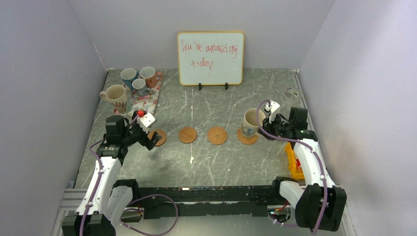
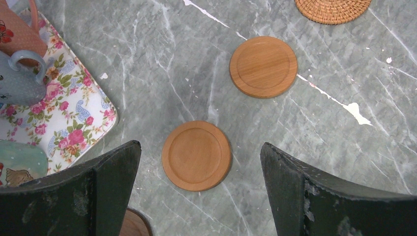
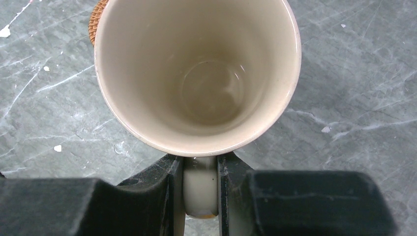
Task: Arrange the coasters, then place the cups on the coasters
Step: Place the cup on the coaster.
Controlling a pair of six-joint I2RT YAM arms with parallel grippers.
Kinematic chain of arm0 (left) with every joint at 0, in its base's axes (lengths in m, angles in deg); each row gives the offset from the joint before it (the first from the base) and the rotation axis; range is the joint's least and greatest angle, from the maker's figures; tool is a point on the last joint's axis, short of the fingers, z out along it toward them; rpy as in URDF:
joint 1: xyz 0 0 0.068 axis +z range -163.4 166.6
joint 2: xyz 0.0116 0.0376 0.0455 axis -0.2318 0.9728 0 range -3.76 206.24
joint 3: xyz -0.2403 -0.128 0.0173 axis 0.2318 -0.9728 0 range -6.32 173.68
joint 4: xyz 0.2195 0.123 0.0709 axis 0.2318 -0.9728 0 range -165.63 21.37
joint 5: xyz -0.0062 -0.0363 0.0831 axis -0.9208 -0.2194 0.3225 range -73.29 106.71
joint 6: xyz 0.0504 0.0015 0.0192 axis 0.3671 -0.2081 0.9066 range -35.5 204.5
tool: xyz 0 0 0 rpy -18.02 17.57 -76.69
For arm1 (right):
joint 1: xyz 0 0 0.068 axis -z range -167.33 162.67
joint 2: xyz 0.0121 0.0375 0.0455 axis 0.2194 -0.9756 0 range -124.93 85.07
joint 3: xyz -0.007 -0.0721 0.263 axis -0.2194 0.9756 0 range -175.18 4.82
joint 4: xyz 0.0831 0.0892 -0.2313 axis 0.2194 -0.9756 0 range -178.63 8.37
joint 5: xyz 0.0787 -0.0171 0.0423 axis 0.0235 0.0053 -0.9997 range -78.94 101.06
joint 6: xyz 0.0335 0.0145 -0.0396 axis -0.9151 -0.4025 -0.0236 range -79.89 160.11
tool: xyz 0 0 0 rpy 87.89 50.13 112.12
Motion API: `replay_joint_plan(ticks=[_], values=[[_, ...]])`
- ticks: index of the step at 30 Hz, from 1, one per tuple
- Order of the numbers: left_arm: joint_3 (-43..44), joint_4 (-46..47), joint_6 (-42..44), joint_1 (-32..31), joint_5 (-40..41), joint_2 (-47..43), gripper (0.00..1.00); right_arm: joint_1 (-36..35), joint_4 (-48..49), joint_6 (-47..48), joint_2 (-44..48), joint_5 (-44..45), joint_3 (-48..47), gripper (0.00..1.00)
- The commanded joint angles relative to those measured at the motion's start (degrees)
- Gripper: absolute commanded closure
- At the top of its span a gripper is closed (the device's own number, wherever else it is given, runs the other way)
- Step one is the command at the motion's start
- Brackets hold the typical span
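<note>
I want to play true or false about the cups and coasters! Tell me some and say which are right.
1. The right gripper pinches a cup by its handle. True.
2. The left gripper holds a coaster. False: it is open, with nothing between its fingers.
3. The held cup is over a woven coaster. True.
4. The whiteboard lies flat on the table. False: it stands upright at the back.
5. Every cup is on a coaster. False: four cups stand at the tray, far left.
</note>
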Motion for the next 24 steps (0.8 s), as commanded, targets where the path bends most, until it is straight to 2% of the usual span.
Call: replay_joint_plan(ticks=[1,24], values=[[-0.42,-0.09,0.83,0.24,-2.02,-0.65,0.04,0.32,3.74,1.46,1.02,-4.5,-1.3,1.0],[-0.42,-0.11,0.87,0.24,-1.93,-0.75,0.04,-0.22,3.2,1.73,-1.12,-2.62,-1.44,1.0]])
